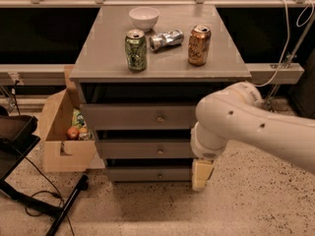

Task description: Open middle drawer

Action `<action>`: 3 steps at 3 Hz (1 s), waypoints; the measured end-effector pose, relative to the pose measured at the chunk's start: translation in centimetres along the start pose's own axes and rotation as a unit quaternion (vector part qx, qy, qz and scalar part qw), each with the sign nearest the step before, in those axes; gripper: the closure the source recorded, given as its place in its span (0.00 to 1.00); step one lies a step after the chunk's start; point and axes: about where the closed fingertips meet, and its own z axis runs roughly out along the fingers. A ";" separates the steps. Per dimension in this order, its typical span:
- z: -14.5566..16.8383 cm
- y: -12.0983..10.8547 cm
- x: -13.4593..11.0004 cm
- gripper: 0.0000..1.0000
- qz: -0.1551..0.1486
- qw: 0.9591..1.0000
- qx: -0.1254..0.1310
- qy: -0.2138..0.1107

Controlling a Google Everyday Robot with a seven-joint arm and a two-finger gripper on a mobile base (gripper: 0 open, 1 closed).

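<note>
Your target, the middle drawer (133, 150), sits between its two grey neighbours in the cabinet (98, 58). Its front is flush with theirs, so it reads as closed. Its small brass knob (160, 151) is at the centre and fully exposed. The gripper (202, 177) hangs pointing down at the cabinet's right edge, in front of the right end of the bottom drawer (147, 173). That puts it lower than the knob and well to its right, touching nothing. You cannot tell from this view whether it is open or closed. The arm's bulky white forearm (231, 122) crosses the right ends of the drawer fronts, probably because it is swinging in from the side. To my eye the approach is only partly made: you need the gripper up and to the left, level with that knob, before any pull. The bowl (144, 17) and three cans (136, 49) on top stand back from the front edge, so a smooth pull should not disturb them.
</note>
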 end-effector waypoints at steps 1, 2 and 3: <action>4.0 0.4 -0.9 0.00 -0.033 0.999 0.020 0.015; 4.1 0.2 -0.6 0.00 -0.038 0.999 0.027 0.020; 5.2 0.2 -0.9 0.00 -0.036 0.999 0.018 0.017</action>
